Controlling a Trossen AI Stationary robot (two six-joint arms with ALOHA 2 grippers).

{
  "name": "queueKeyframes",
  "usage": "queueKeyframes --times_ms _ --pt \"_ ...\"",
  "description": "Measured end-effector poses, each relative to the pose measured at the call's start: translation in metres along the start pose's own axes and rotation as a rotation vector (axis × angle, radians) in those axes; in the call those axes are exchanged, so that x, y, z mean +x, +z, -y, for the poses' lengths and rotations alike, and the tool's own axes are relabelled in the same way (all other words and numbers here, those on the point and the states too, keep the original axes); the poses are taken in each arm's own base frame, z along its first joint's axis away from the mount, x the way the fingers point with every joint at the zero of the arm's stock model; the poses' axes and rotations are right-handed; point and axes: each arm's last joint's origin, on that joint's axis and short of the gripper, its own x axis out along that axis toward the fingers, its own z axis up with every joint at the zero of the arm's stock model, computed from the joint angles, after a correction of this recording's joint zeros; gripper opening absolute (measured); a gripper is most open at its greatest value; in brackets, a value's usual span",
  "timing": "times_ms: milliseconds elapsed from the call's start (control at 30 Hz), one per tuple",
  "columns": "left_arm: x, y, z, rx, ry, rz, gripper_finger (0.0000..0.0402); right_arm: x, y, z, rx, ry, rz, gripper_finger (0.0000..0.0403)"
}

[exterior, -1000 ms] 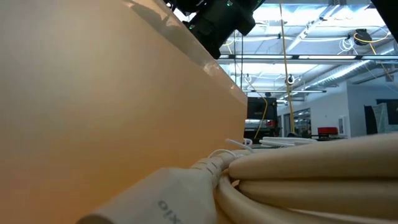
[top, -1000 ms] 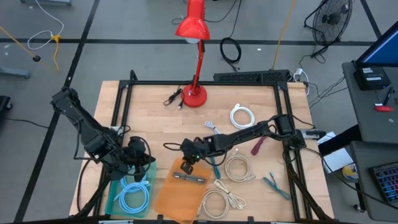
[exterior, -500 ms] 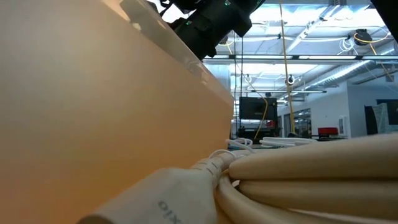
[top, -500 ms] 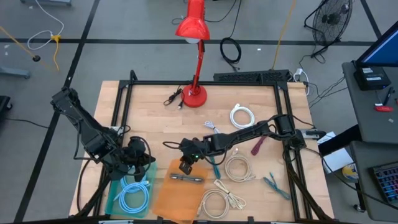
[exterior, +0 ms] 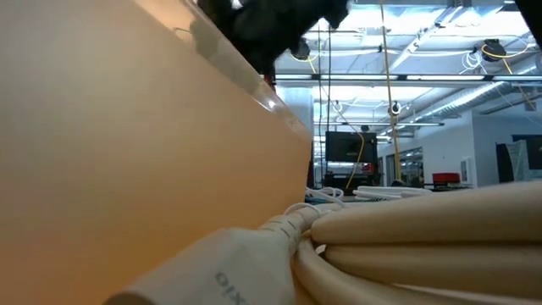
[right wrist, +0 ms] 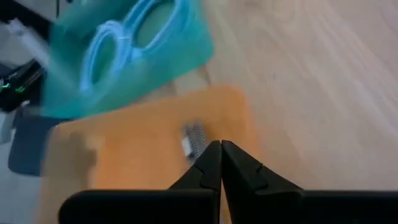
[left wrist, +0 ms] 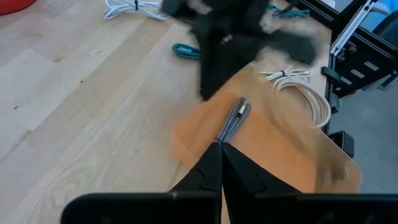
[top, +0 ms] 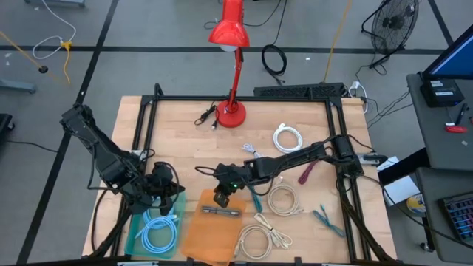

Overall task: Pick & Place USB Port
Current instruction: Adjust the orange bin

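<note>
A short grey braided USB cable lies flat inside the orange tray, near its far end; it also shows in the left wrist view and the right wrist view. My right gripper hangs shut just above the tray's far edge, clear of the cable. My left gripper waits shut to the left of the orange tray, above the teal tray, which holds a coiled light-blue cable.
A red desk lamp stands at the far middle, with a black cable beside it. White and beige cable coils, teal cables and a maroon piece lie right of the orange tray. Bare wood lies between lamp and trays.
My right gripper has risen a little from the orange tray. The grey cable has stayed where it lay in the tray.
</note>
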Motion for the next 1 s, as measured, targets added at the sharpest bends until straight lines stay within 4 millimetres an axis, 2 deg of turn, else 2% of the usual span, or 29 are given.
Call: queueKeyframes --times_ms 133,267,367,467,633,1000 --pt "0.000 0.000 -0.001 0.009 0.016 0.003 0.0010 -0.024 -0.004 -0.016 -0.029 -0.028 -0.003 0.0000" --pt "0.000 0.000 -0.002 0.011 0.021 0.006 0.0003 -0.050 -0.018 -0.027 -0.025 -0.060 -0.130 0.0000" --pt "-0.001 -0.001 -0.001 0.012 0.017 0.005 0.0007 -0.064 -0.046 -0.034 -0.013 -0.164 -0.294 0.0000" --pt "-0.001 -0.002 -0.001 0.014 0.017 0.004 0.0010 -0.068 -0.072 -0.041 0.002 -0.224 -0.418 0.0000" --pt "-0.001 -0.002 -0.001 0.020 0.018 0.004 0.0004 -0.057 -0.090 -0.047 -0.015 -0.283 -0.407 0.0000" --pt "-0.001 -0.002 -0.001 0.002 0.010 -0.002 0.0010 -0.010 -0.082 -0.025 -0.027 -0.264 -0.346 0.0000"
